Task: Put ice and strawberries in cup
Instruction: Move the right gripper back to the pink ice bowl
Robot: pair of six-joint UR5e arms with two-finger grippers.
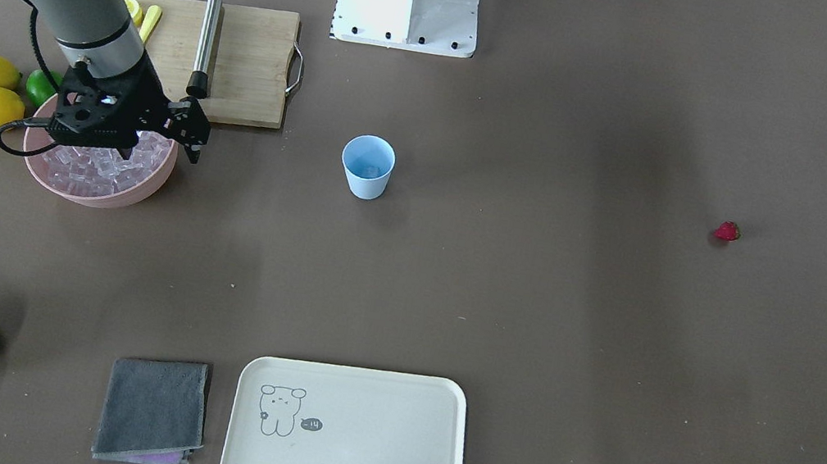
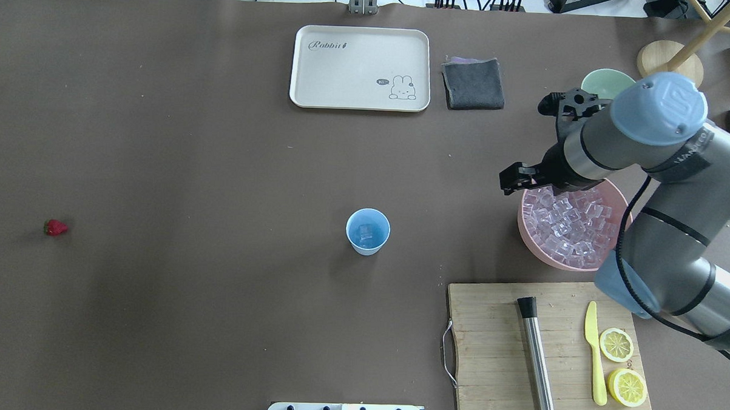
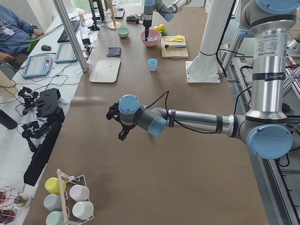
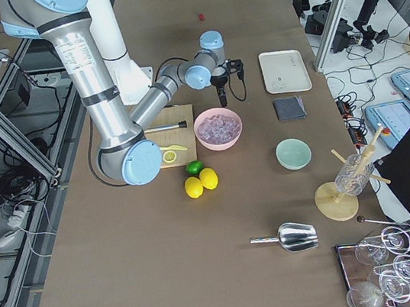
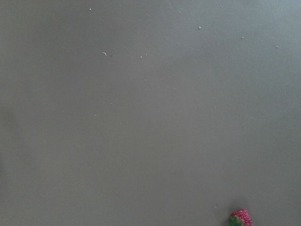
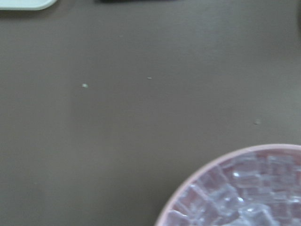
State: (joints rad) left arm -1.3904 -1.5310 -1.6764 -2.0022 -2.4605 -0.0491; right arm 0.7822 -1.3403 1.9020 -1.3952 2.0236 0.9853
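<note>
Hanging just beside the pink bowl (image 1: 105, 200), the right gripper (image 4: 221, 98) is pointing down at the table. You are seeing its body from above and from the side, and its fingers are spread wide, with no cube sitting between them. The cup (image 2: 368, 231) is standing upright near the middle of the table (image 2: 190, 162), well apart from the bowl, and one clear cube is lying in its bottom. The strawberry (image 1: 726, 231) is lying on the brown surface toward the robot's left end, well apart from the cup. The left gripper (image 3: 123, 133) is hanging above the table near that berry, not touching it. You are catching the berry only at the lower edge of the left wrist view, and those fingers are spread wide too. Beside the pink bowl, a cutting board (image 2: 493, 355) is carrying a metal muddler (image 2: 538, 369), a yellow knife (image 2: 595, 352) and two lemon halves (image 2: 616, 344).
</note>
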